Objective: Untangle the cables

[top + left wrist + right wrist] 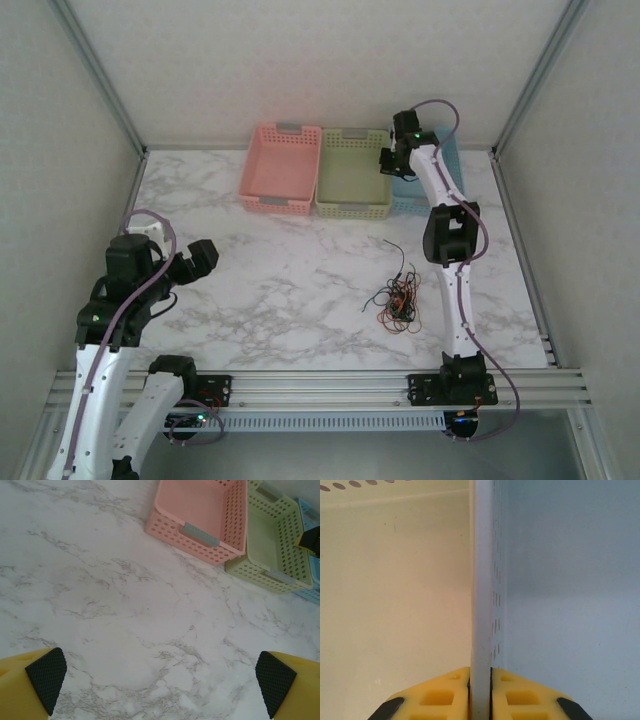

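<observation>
**Overhead and wrist views of a two-arm cell at a marble table (260, 290).** The cables (397, 298), a small knot of thin black, red, orange and green wires, lie on the table right of centre. They are just beside the lower link of the right arm (462, 300), and one dark strand trails out toward the far edge. Three perforated baskets stand side by side in a row at the far edge: a pink basket (275, 205), a green basket (352, 209) and a blue basket (404, 206). The right arm reaches out over the line where the green and blue baskets meet. The right jaws are clamped together on a thin, pale upright wall (481, 580), with the green basket's floor to its left and the blue interior to its right; which basket the wall belongs to cannot be told. The left arm (95, 365) is folded at the near left corner, well apart from the cables. The left jaws stand wide apart, their black pads (45, 677) at the lower corners of the wrist view with bare marble between them.
</observation>
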You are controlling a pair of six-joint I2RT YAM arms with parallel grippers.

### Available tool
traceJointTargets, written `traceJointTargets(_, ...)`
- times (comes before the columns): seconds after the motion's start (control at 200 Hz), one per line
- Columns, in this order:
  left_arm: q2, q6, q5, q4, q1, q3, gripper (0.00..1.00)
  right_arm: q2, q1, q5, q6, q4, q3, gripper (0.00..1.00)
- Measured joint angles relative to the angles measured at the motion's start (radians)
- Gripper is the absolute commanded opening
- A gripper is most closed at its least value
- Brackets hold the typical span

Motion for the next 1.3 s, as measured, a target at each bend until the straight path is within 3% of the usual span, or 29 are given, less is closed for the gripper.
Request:
traceJointTargets(0.395,0.0,0.0,0.004,0.0,0.0,-0.01,1.0,0.041,0.08,-0.003,0.037,0.001,0.057,0.28)
traceJointTargets(0.686,0.0,0.0,0.004,0.0,-0.001,-0.01,1.0,0.047,0.089,-0.014,0.057,0.0,0.07,0.58)
traceJointTargets(0.886,0.0,0.0,0.004,0.0,-0.001,-0.01,1.0,0.014,0.094,0.004,0.064,-0.001,0.055,0.65)
traceJointTargets(1.116,-0.008,0.0,0.003,0.0,-0.001,-0.01,1.0,-0.204,0.11,0.052,0.052,0.004,-0.036,0.64)
traceJointTargets(1.297,-0.04,-0.001,-0.017,0.0,-0.001,-0.011,1.0,-0.597,0.178,0.128,0.045,0.099,-0.444,0.64)
